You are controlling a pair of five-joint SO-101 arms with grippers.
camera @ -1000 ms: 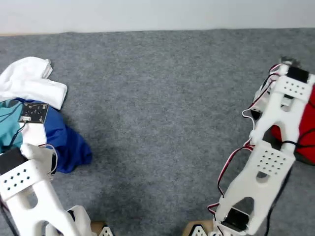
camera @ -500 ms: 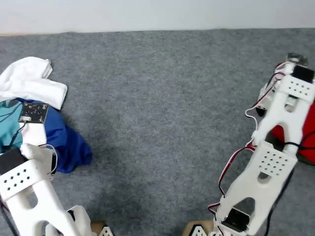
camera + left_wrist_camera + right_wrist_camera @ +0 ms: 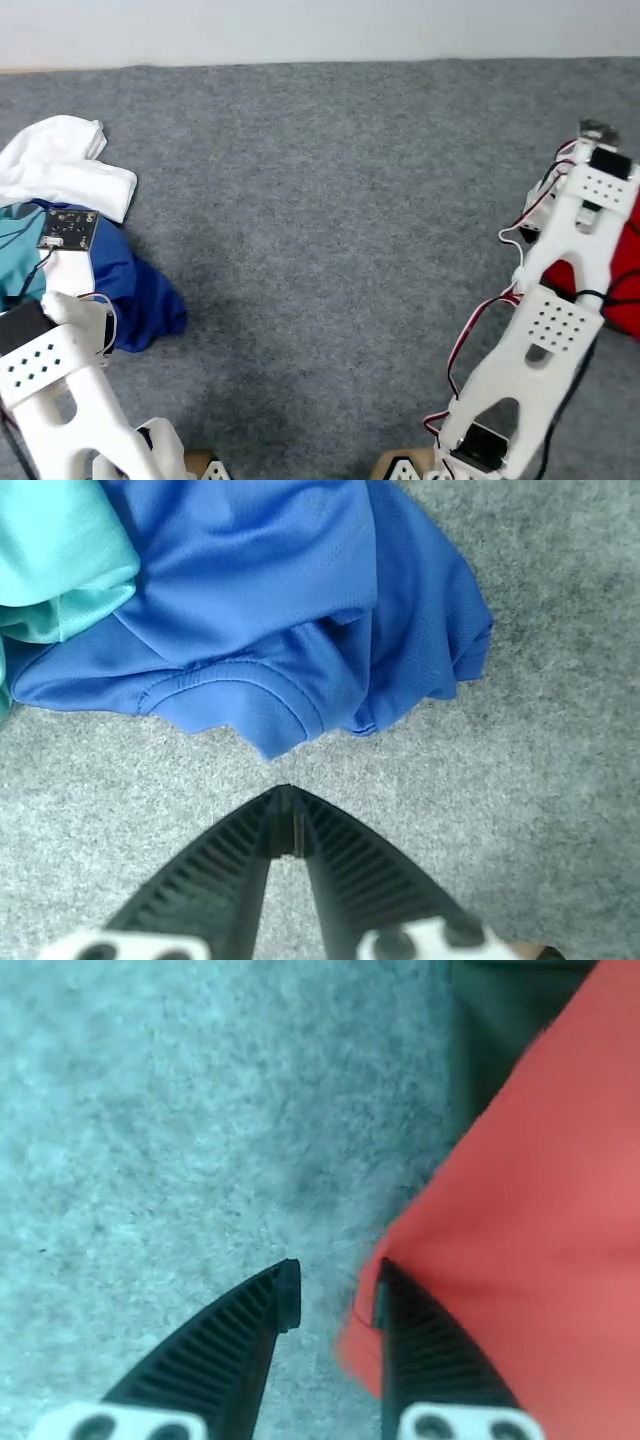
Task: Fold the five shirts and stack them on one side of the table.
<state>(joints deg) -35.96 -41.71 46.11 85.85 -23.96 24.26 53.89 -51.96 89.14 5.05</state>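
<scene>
A blue shirt (image 3: 280, 610) lies crumpled at the table's left side, also seen from above as the blue shirt (image 3: 140, 290). A teal shirt (image 3: 50, 560) lies against it, and a white shirt (image 3: 60, 165) sits just beyond. My left gripper (image 3: 290, 802) is shut just short of the blue shirt's hem, with nothing in it. At the right edge lies a red shirt (image 3: 520, 1240), partly hidden under the right arm in the high view, red shirt (image 3: 625, 255). My right gripper (image 3: 335, 1290) is open by a narrow gap, with the red shirt's edge at that gap.
Grey carpet (image 3: 330, 220) covers the table, with a wide stretch between the two arms. A dark piece of cloth (image 3: 510, 1020) lies beyond the red shirt. A pale wall runs along the far edge.
The right arm's wrist has shifted slightly to the right, toward the red shirt. The left arm and the shirts on the left have not moved.
</scene>
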